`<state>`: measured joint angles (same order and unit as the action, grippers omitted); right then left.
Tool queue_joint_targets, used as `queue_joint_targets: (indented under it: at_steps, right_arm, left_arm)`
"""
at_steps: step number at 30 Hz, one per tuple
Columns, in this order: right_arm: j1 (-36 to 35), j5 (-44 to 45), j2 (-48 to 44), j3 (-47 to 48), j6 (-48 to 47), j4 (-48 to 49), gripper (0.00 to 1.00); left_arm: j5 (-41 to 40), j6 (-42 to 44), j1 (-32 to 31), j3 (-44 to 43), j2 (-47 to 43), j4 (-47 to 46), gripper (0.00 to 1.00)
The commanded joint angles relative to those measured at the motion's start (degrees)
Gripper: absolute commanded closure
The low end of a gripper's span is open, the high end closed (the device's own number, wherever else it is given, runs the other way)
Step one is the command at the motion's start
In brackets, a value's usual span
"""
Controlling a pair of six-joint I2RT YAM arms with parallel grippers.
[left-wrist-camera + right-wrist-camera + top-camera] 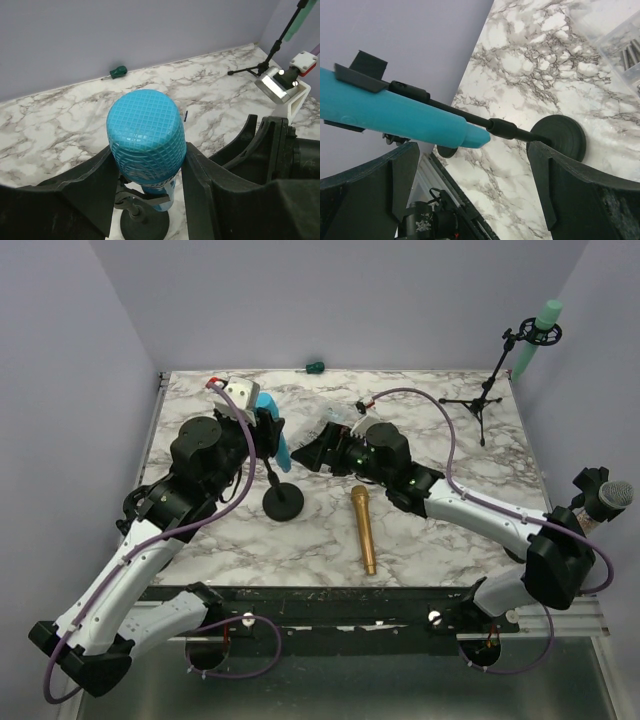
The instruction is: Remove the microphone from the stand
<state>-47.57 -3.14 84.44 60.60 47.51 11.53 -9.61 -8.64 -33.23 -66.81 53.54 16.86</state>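
Note:
The blue microphone (277,445) sits tilted in the clip of a small black stand with a round base (283,504). My left gripper (268,430) is at its upper end. In the left wrist view its fingers press both sides of the blue mesh head (145,132), so the left gripper (147,165) is shut on it, above the clip (135,197) and base (145,225). My right gripper (308,452) is open just right of the stand. In the right wrist view the open gripper (470,180) sits wide apart below the microphone's handle (395,112) and the stand's rod (510,129), touching neither.
A gold microphone (363,530) lies on the marble table right of the stand. A tripod stand (485,390) with a green microphone (540,335) is at the back right. A green screwdriver (315,367) lies at the back edge. A clear box (625,50) sits behind my right gripper.

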Motion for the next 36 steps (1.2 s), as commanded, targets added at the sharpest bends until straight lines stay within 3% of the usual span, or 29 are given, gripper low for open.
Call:
queue_joint_targets:
  at_steps: [1, 5, 10, 14, 21, 29, 30, 36]
  right_arm:
    - [-0.31, 2.79, -4.0, -2.15, -6.45, 1.3, 0.0]
    - [-0.26, 5.08, -7.28, -3.57, -9.34, 1.3, 0.0]
    - [-0.31, 3.98, -10.35, -4.91, -13.15, 2.01, 0.0]
    - [-0.37, -1.85, -11.83, -5.14, -16.17, 3.68, 0.0]
    - [-2.39, -2.61, -11.31, -2.62, -18.37, 2.95, 0.0]
    - [-7.44, 2.85, -8.33, 2.56, -20.09, -0.49, 0.0]
    - [-8.43, 5.38, -7.81, 3.74, -20.32, -1.56, 0.0]
    - [-12.67, 23.36, -4.56, 9.42, -19.24, -7.79, 0.0]
  left_arm:
    - [-1.97, 0.13, -3.32, 0.59, 0.41, -5.31, 1.0]
    - [-1.78, 0.29, -5.35, 0.38, 1.19, -4.78, 0.96]
    - [-0.12, 0.76, -6.33, 0.59, 1.22, -4.85, 0.64]
    - [-0.14, 1.23, -6.32, 0.55, 0.5, -4.89, 0.48]
    - [3.41, 2.36, -6.34, 0.99, -1.16, -5.82, 0.21]
    - [1.0, 4.04, -6.37, 3.15, -4.62, -8.25, 0.07]
    - [0.32, 4.06, -6.35, 3.5, -5.2, -8.85, 0.01]
    - [-6.16, 4.7, -6.32, 6.84, -9.59, -12.6, 0.01]
